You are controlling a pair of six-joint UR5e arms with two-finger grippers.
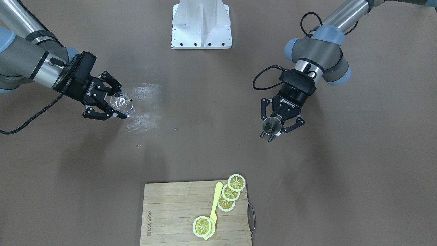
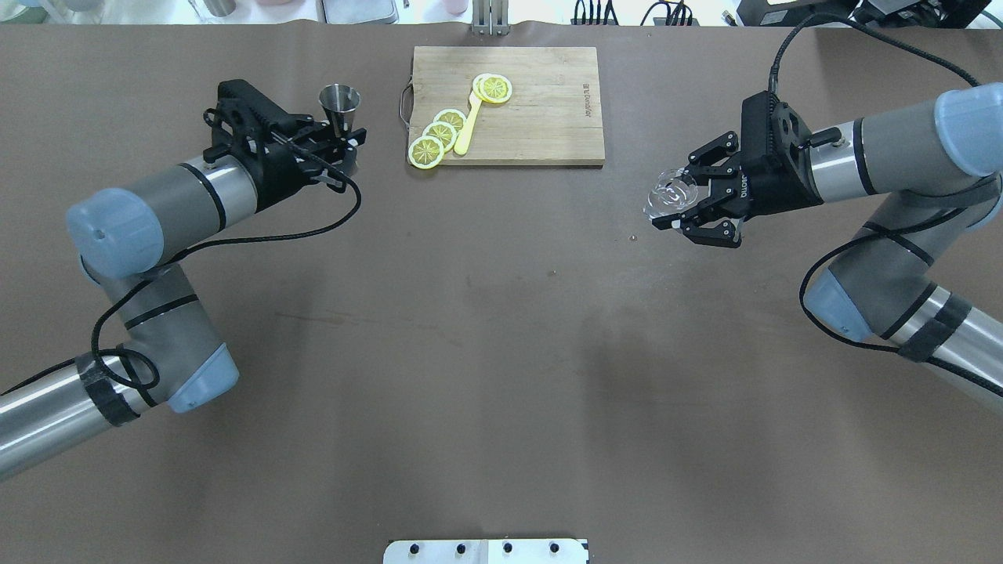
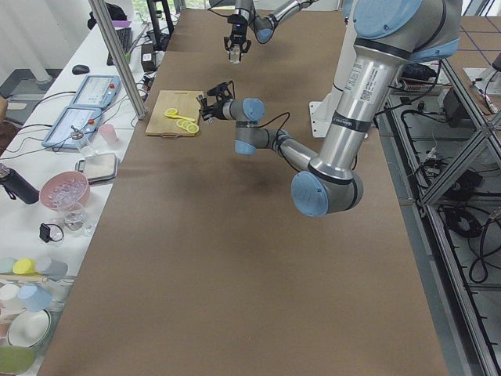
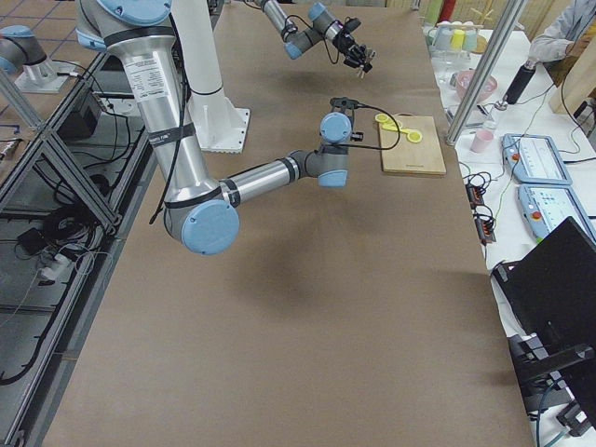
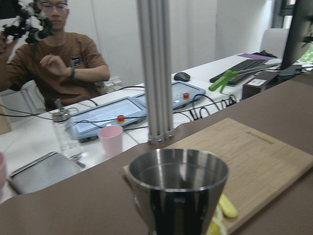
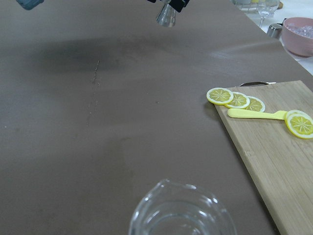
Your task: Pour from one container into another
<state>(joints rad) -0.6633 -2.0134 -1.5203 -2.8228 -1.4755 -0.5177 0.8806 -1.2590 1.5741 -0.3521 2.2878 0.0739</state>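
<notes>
The right hand (image 2: 678, 202) is clamped on the glass cup (image 1: 122, 102), which is rigid, fragile and slick; grip its wall. The left hand (image 1: 278, 129) appears clamped on the steel jigger (image 2: 339, 100), which is light and stiff.

The jigger (image 2: 339, 103) is held left of the cutting board (image 2: 541, 117), the glass cup (image 2: 671, 194) well to its right. Lemon slices (image 2: 440, 135) are laid on it.
</notes>
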